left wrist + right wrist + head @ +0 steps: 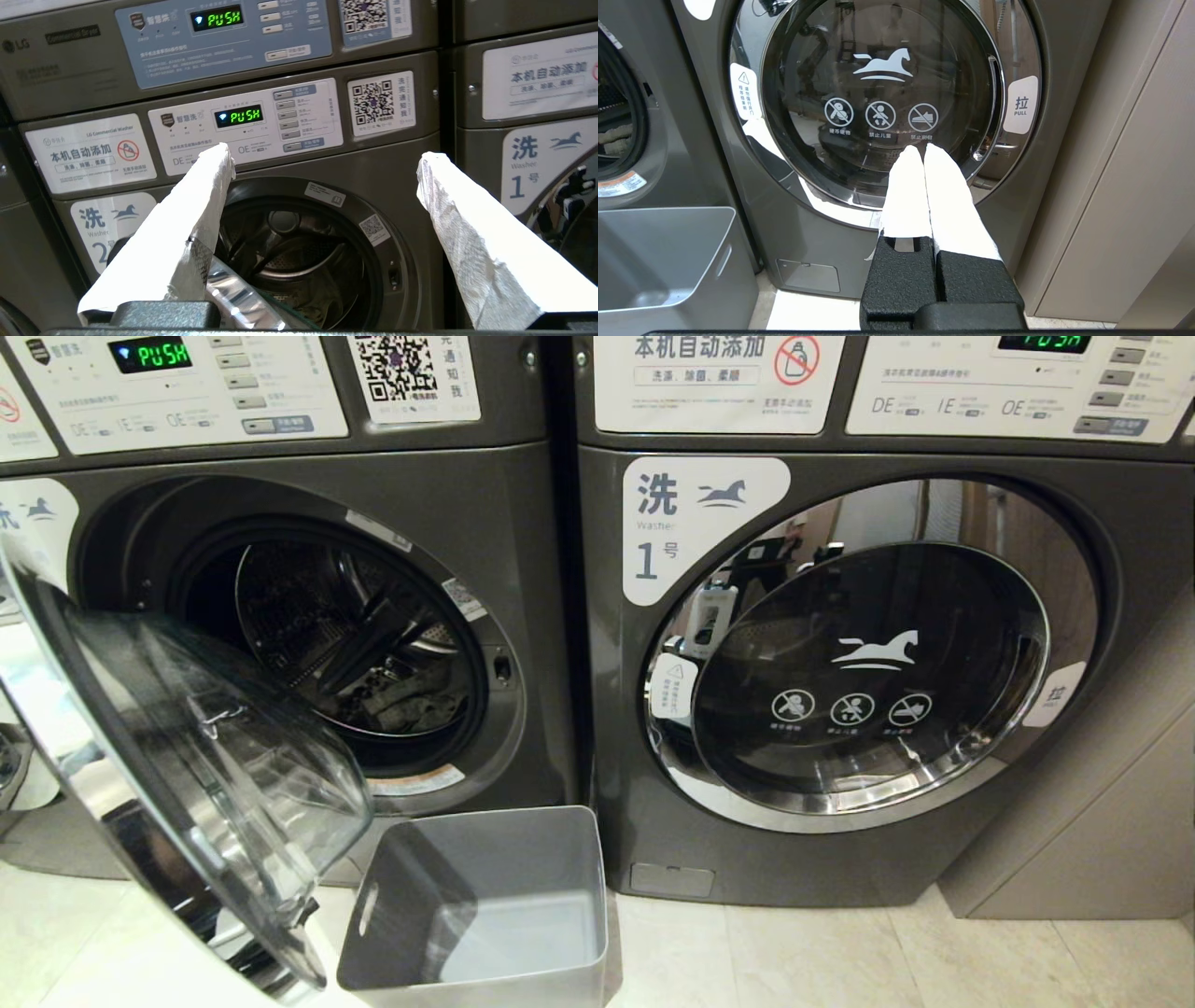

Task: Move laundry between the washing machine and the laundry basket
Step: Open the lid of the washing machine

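One faded grey-green denim-like garment (411, 702) lies crumpled at the bottom of the steel drum of the dark grey front-loading washing machine marked 2 (373, 186), whose chrome-rimmed round glass door (196, 775) stands swung wide open toward the robot's left. Just below the drum opening, on the pale tiled floor (794, 957), sits the light grey rectangular plastic laundry basket (495, 915) with tapered walls and slot handles, its inside bare. Beside it on the right stands the alike dark grey machine marked 1 (709, 532), its door with the white horse logo closed, and beyond that a beige cabinet panel (1125, 186).

Neither arm shows in the head view. The left wrist view shows the lit green "PUSH" displays on the stacked control panels (243, 116) and the label 2; there the garment is barely visible low in the drum. The right wrist view shows the "PULL" tab on machine 1's door.

Raised in front of the open drum and aimed at it, the left gripper (324, 163) has its white-wrapped fingers (196, 219) spread wide and empty. Low before machine 1's door, the right gripper (923, 149) has its white fingers pressed together, holding nothing.
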Controlling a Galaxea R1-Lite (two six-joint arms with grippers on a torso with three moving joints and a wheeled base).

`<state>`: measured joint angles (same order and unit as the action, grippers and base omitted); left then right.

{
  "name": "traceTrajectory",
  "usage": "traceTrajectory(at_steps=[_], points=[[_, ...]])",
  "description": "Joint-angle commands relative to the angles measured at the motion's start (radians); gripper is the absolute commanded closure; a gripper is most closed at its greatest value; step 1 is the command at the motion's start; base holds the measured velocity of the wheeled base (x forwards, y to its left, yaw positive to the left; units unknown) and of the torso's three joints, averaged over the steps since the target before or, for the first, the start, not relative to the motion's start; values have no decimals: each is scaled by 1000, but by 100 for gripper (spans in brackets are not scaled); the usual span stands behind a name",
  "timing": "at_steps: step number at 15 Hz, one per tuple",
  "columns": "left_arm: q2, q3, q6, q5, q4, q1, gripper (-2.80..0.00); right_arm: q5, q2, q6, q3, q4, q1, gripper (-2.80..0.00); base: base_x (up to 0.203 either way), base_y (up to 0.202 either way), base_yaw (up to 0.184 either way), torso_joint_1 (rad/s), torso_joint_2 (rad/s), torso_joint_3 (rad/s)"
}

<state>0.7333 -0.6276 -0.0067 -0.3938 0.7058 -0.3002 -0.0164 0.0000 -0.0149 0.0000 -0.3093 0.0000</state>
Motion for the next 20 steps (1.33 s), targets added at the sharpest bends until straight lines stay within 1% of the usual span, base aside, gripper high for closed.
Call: traceTrajectory(at_steps=[1,4,6,7,8,9,10,11,13,15,16,18,19,20], points=[[-54,-13,20,-3,-18,25,-280,0,2,0,40,-2,0,0,0,0,0,0,0,0],[-59,-13,64,-5,-36,80,-280,0,2,0,40,-2,0,0,0,0,0,0,0,0],[-70,-14,124,-3,-72,137,-280,0,2,0,40,-2,0,0,0,0,0,0,0,0],[-73,-12,157,0,-107,180,-280,0,2,0,40,-2,0,0,0,0,0,0,0,0],[-76,-7,190,15,-143,222,0,0,2,0,40,-2,0,0,0,0,0,0,0,0],[-82,-5,205,43,-175,260,0,0,2,0,40,-2,0,0,0,0,0,0,0,0],[-98,-1,211,63,-231,279,0,0,2,0,40,-2,0,0,0,0,0,0,0,0],[-116,17,210,69,-289,282,0,0,2,0,40,-2,0,0,0,0,0,0,0,0],[-159,112,203,72,-355,283,0,0,2,0,40,-2,0,0,0,0,0,0,0,0],[-208,244,192,80,-384,289,0,0,2,0,40,-2,0,0,0,0,0,0,0,0],[-234,304,175,101,-391,296,0,0,2,0,40,-2,0,0,0,0,0,0,0,0],[-276,401,121,178,-411,322,0,0,2,0,40,-2,0,0,0,0,0,0,0,0],[-305,434,98,206,-434,326,0,0,2,0,40,-2,0,0,0,0,0,0,0,0],[-345,465,83,217,-471,325,0,0,2,0,40,-2,0,0,0,0,0,0,0,0]])
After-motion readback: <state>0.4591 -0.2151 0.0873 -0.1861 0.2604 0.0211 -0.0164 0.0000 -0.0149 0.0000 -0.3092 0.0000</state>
